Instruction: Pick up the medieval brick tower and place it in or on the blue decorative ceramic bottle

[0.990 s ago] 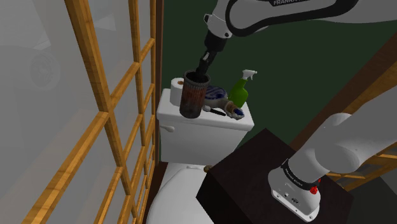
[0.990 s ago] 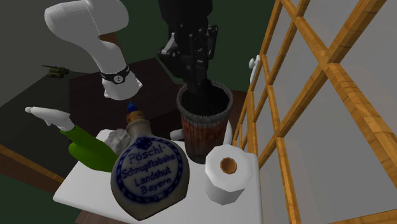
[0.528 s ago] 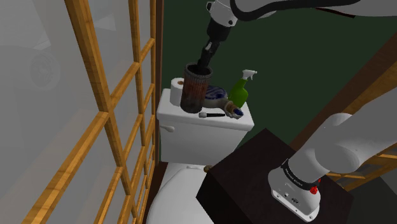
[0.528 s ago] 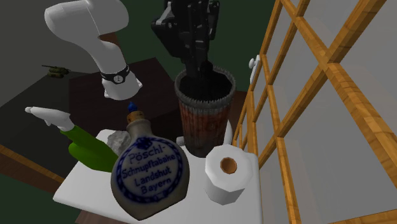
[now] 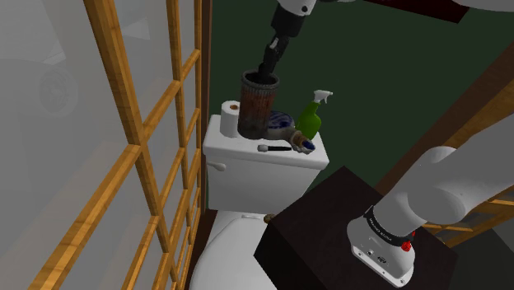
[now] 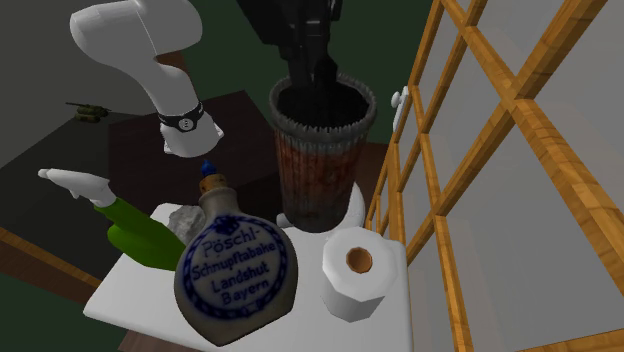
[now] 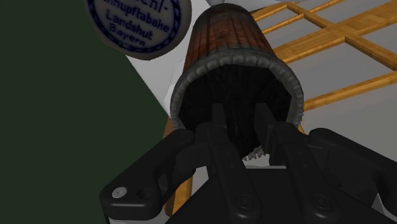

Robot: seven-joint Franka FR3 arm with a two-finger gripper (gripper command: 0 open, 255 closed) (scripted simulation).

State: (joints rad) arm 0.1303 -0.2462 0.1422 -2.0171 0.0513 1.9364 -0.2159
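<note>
Trouble: gripper (image 7: 242, 130) pinches the brick tower (image 6: 320, 165) by its rim only (thin hold), so it may swing and clip the bottle (image 6: 235, 280).

White rounded arm links (image 5: 445, 189), dark joints, red button (image 5: 409, 244), all-black screw-studded end effector (image 7: 240, 124).
</note>
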